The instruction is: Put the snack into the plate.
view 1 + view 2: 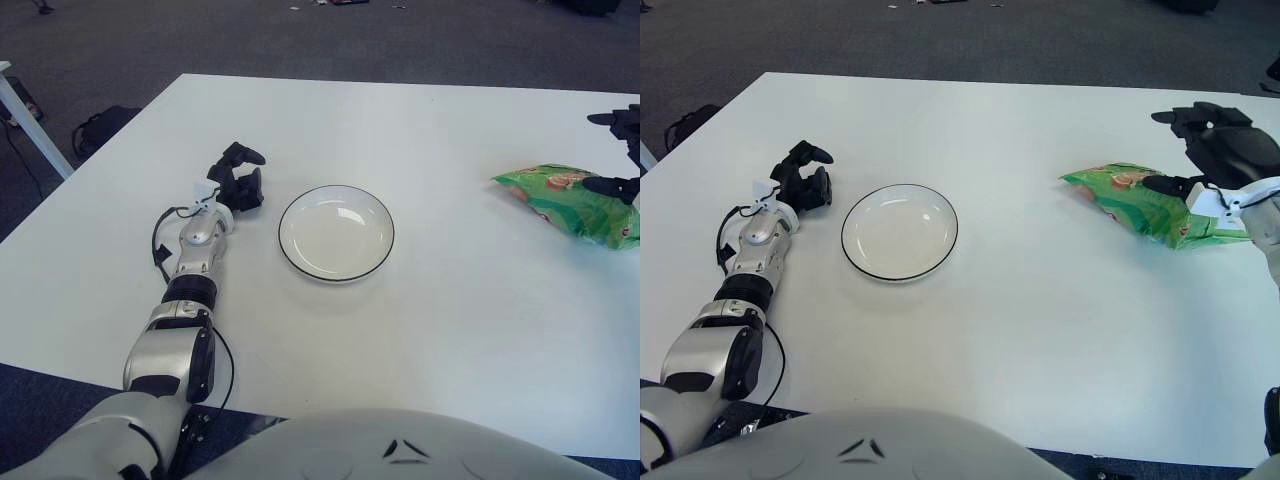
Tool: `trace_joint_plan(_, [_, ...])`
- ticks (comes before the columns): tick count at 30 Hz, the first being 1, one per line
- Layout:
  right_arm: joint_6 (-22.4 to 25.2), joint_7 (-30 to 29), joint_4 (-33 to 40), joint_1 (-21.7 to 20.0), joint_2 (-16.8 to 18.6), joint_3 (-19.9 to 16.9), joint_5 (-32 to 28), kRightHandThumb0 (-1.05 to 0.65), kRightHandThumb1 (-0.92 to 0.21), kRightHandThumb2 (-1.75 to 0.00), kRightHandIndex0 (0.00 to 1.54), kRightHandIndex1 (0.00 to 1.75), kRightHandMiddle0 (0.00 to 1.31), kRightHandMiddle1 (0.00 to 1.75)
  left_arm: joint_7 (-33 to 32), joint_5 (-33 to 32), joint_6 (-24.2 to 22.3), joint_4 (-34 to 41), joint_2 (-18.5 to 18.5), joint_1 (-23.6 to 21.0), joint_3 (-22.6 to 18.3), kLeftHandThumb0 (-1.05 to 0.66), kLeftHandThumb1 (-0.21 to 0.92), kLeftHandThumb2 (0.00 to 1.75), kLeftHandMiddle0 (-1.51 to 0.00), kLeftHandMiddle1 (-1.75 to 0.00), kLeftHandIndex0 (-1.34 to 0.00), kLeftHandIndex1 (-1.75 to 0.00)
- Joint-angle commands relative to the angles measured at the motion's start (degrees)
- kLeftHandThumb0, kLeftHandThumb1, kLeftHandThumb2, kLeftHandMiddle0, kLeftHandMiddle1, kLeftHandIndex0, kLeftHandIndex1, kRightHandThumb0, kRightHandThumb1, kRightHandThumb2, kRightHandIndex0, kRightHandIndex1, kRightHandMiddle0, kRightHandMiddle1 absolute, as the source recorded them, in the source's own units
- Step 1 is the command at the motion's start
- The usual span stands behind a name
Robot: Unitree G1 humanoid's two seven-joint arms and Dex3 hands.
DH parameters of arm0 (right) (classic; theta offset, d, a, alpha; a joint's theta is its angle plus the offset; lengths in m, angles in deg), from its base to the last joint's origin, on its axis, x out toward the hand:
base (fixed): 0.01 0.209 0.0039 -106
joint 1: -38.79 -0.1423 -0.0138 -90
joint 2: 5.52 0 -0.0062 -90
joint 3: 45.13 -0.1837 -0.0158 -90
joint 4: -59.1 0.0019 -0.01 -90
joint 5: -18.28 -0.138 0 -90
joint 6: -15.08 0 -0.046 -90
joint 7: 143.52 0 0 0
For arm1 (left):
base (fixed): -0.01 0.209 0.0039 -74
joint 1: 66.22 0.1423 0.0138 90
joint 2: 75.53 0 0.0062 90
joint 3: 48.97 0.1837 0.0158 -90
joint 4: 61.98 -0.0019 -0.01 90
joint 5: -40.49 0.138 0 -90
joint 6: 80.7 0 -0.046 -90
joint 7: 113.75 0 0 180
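A white counter (450,330) is seen from above, with dark carpeted floor (200,35) beyond its far edge. Near the middle of the counter, a little to the left, a round white plate (336,232) with a thin dark rim is set flat, and nothing is seen lying in it. The snack (1145,203), a green crinkled bag with orange and red print, is laid on the counter far to the right, well apart from the plate, with bare white surface between the two. The right hand (1220,145) is placed at the right end of the bag, its black fingers (1170,116) spread, one reaching out above the bag and another shown against the bag's upper edge; whether the bag is actually pinched cannot be told, and no firm grasp is shown. The left hand (238,178) is shown just beside the plate, on its left, with the black fingers curled loosely and nothing held; the silver forearm (195,255) is stretched back from it toward the near edge of the counter, with a black cable looped at the wrist. Off the counter, at the far left, a dark bag (100,128) is seen on the floor next to a slanted white leg (35,125). Nothing is found standing on the counter between the snack and the plate.
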Motion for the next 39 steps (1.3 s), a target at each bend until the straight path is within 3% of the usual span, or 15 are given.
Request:
trace_joint_plan(1, [1.81,3.75,4.34,1.76,1.15,-0.86,-3.18,-1.05,-0.92,-0.82,0.0,0.0,0.0,0.36,0.39,0.37,-1.35,-3.13,-1.03,3.95,0.29,-0.41,0.54,1.04,-1.11,-1.75,-0.44,-1.75])
trace_joint_plan(12, [5.62,10.12,8.66,5.23,2.42,-1.66,-6.99,-1.05,-0.92,-0.86,0.0,0.0,0.0,0.29,0.24,0.37,-1.3,-2.76,-1.05,4.21,0.28,-0.41,0.53,1.04,-1.11,-1.75,-0.44,-1.75])
trace_joint_plan(23, [12.58,17.89,14.45,8.27,3.02,-1.4,-8.37,-1.05,-0.92,-0.92,0.0,0.0,0.0,0.12,0.46,0.22,-1.31,-2.53,-1.03,4.33,0.19,-0.42,0.53,1.05,-1.12,-1.75,-0.45,-1.75])
trace_joint_plan(39, [10.57,20.25,6.36,2.8,5.43,5.6,-5.44,-1.05,-0.92,-0.98,0.0,0.0,0.0,0.0,-0.1,0.64,-1.63,-1.53,-1.13,4.69,0.47,-0.41,0.54,1.03,-1.1,-1.75,-0.44,-1.75])
